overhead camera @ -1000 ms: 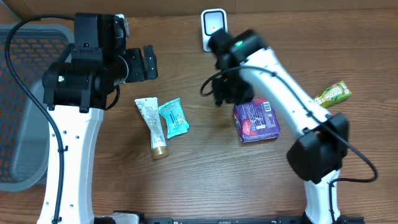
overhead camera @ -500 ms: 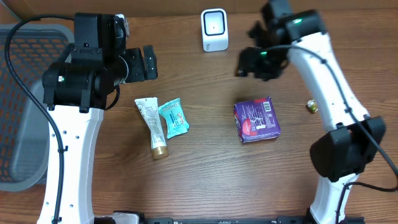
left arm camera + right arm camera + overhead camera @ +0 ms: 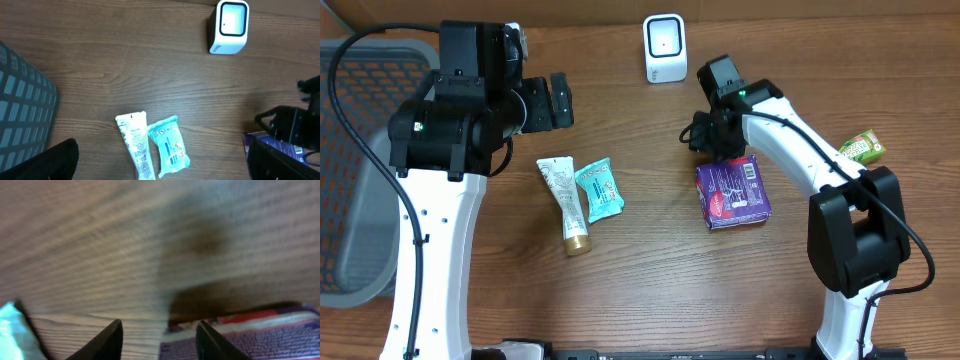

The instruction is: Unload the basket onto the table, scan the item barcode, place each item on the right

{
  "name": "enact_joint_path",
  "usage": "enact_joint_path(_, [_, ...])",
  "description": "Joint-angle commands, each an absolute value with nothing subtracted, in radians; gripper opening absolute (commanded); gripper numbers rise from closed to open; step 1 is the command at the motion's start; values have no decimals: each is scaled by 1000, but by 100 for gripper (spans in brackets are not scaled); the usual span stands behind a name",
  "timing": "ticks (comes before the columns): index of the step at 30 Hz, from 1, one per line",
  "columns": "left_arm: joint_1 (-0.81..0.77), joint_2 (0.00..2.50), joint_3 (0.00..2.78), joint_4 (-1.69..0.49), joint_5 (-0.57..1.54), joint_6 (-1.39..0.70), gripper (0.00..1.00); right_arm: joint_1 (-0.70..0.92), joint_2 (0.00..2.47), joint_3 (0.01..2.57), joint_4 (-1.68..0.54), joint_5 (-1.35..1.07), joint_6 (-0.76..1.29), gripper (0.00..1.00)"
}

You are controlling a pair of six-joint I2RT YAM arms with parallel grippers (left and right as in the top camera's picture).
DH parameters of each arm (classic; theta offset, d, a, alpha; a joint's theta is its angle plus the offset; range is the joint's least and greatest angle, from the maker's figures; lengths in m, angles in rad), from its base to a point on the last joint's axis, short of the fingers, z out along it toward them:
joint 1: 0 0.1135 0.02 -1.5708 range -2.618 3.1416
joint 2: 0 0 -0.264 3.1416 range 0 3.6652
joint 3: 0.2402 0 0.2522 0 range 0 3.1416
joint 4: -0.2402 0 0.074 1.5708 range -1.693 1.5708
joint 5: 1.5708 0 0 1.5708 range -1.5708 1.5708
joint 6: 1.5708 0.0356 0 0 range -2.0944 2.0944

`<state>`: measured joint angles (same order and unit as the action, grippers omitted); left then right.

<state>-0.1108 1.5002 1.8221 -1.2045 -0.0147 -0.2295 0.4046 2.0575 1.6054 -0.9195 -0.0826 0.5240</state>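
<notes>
1. Where grainy wooden worktop (image 3: 125, 240) shows between its tapered black tips, the right claw (image 3: 159, 332) hangs released over a corner of the glossy purple box (image 3: 732, 194).
2. Left claw (image 3: 161, 150): spread wide, empty.
3. The rounded white scanner (image 3: 664, 47) stands apart.

Blur smears the whole right wrist view. In it the purple box (image 3: 260, 340) is cut off at 5 o'clock and the teal packet (image 3: 7, 330) at 8 o'clock. Overhead, at 3 o'clock, the right arm (image 3: 790, 142) partly hides a green packet (image 3: 862, 148).

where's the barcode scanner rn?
Overhead view: the white scanner stands top centre, between the two arms, beyond the purple box and slightly to its left; nothing touches it.
</notes>
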Motion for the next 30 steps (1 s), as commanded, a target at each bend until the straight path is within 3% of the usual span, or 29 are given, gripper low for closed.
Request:
enact_joint_path(1, [-112,1505,1836,-1201,-8,-216,100,407,2041,1552,-920,-136,527,45])
enact_joint_path(6, [-112,1505,1836,-1201,-8,-216,100,411,2041,1496,-1005,-256,410,45])
enact_joint_path(11, [-112,1505,1836,-1201,-8,-216,100,406,2031,1500,-1176,-228,259,45])
enact_joint_path(15, [-112,1505,1836,-1201,-8,-217,99,389,1966,1523,-1234,-194,259,45])
enact_joint_path(19, [-112,1505,1836,-1201,-8,-216,100,360,1789,1541,-1219,-190,334,46])
enact_joint_path(24, [-112,1505,1836,-1201,-8,-216,100,277,1516,1535,-1305,7,555,46])
enact_joint_path(30, [-112,1505,1836,-1201,-8,-216,100,148,1308,1348,-1443,85,695,43])
